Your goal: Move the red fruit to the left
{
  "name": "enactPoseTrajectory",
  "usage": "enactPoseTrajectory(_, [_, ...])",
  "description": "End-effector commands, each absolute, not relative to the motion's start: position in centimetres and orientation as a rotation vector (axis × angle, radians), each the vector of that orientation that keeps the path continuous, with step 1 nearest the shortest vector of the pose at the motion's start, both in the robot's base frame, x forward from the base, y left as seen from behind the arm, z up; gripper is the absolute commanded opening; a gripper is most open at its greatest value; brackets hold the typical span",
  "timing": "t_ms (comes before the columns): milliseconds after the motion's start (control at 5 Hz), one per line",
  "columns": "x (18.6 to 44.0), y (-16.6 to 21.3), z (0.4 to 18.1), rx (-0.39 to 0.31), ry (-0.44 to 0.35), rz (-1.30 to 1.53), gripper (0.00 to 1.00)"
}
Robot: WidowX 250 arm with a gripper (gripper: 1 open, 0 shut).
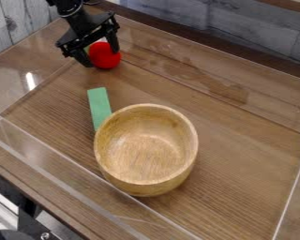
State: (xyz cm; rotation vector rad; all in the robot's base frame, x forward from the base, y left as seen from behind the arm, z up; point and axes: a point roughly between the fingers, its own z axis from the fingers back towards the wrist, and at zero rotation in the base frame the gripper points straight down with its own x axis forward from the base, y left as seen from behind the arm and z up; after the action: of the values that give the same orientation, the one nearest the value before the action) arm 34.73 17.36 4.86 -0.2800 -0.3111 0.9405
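Single overhead-angled view of a wooden desk [228,103] enclosed by low clear walls.

Pincer [90,47]: black, at upper left, angled steeply downward. Jaws spread wide, released, grasping nothing. One dark fingertip [113,43] just above and right of the red fruit, the other at its left side; contact with the fruit cannot be determined from this angle.

Red fruit [106,59]: small, round, bright red. Resting on the desk surface at upper left, near the far wall, directly below and partly behind the pincer. Stem hidden by the pincer.

Green strip [98,106]: flat, lying on the desk below the red fruit, well apart from it. Long axis roughly vertical in the view, lower end just beside the rim of the wooden bowl, possibly tucked under it.

Wooden bowl [146,150]: large, round, light-coloured, upright, nothing visible inside. Positioned at lower centre, well apart from the red fruit and the pincer.

Clear wall [40,164]: running diagonally along the near-left edge of the desk, with a further panel at the right edge. Grey planked backdrop behind the far edge.
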Motion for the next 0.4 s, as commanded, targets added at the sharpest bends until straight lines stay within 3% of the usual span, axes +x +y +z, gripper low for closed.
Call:
enactPoseTrajectory(0, [34.8,17.6,8.1,-0.254,-0.399,0.927,1.0])
enactPoseTrajectory(200, [35.6,18.6,7.7,-0.239,-0.41,0.991,1.0])
